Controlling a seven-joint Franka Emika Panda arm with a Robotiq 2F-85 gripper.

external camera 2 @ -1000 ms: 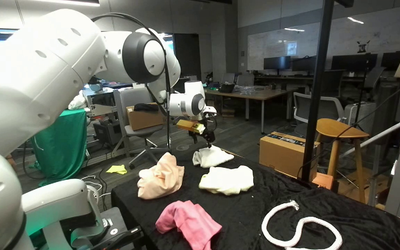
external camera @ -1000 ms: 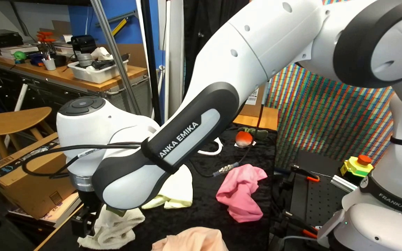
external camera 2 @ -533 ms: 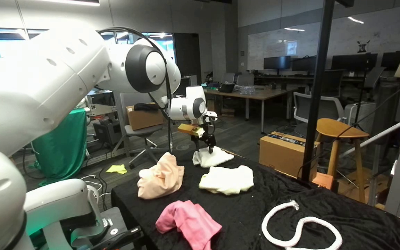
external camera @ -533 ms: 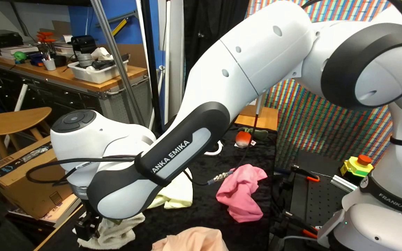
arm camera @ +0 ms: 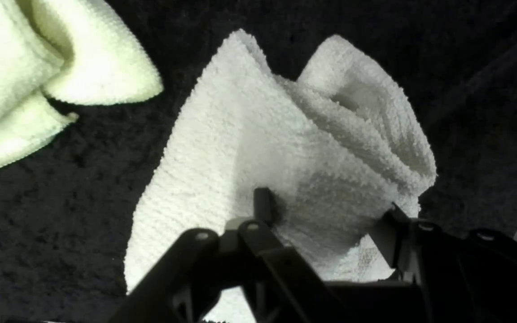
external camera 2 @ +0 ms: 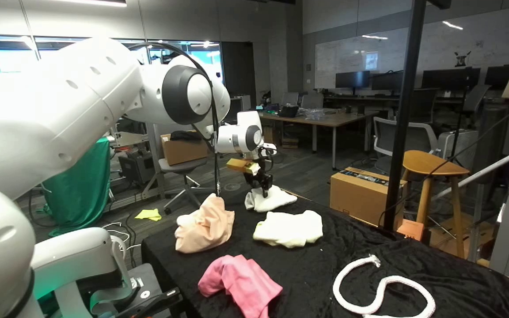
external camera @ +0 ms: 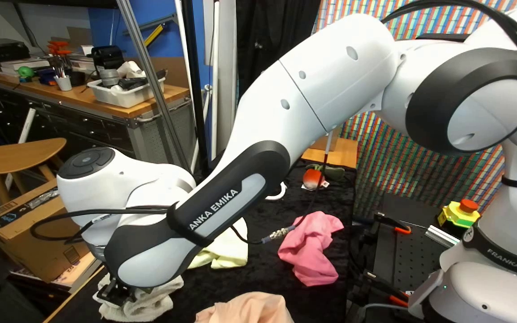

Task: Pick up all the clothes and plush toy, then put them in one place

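Note:
A white towel-like cloth lies crumpled at the table's far edge, in both exterior views (external camera: 148, 307) (external camera 2: 276, 199) and the wrist view (arm camera: 213, 148). My gripper (arm camera: 328, 220) is down at this cloth, its fingers apart with cloth showing between them. It also shows in both exterior views (external camera: 117, 294) (external camera 2: 260, 189). A pale yellow cloth (external camera 2: 288, 229) lies beside the white one and shows in the wrist view (arm camera: 101, 67). A peach cloth (external camera 2: 206, 225) and a pink cloth (external camera 2: 241, 282) lie nearer the robot base. A round red-orange plush toy (external camera: 313, 178) lies at the table's other end.
The table has a black velvet cover (external camera 2: 325, 269). A white rope (external camera 2: 382, 293) lies curved on it. A dark pole (external camera 2: 400, 123) stands at the table edge. A cardboard box (external camera 2: 360, 196) and a wooden stool (external camera 2: 433, 163) stand beyond. A cable hangs from the arm.
The arm has come down, and the gripper has moved from just above the white cloth down onto it. The white cloth has shifted slightly. The other cloths have not moved.

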